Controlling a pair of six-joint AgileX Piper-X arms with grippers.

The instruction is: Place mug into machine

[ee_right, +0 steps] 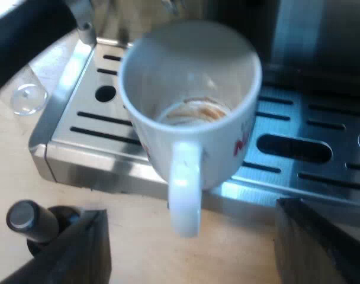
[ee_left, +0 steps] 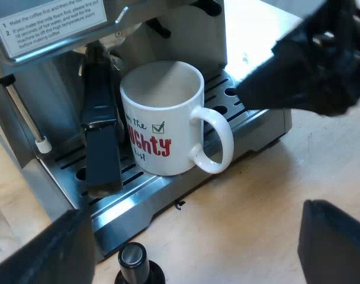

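Where mug [ee_right: 192, 100] sits on tray [ee_right: 298, 177], right pincer [ee_right: 189, 231] flanks handle [ee_right: 185, 183].

The left gripper [ee_left: 195, 216] has two matte black fingers [ee_left: 337, 242], broad, with straight edges and squared corners. The right gripper [ee_right: 190, 213] looks alike, black and flat-faced, its body tapering toward the tip.

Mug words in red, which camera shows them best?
The left wrist view: the mug shows its side, so the red lettering and a ticked box read clearly. The right wrist view looks down into the mug, catching a sliver of red and a brown ring inside.
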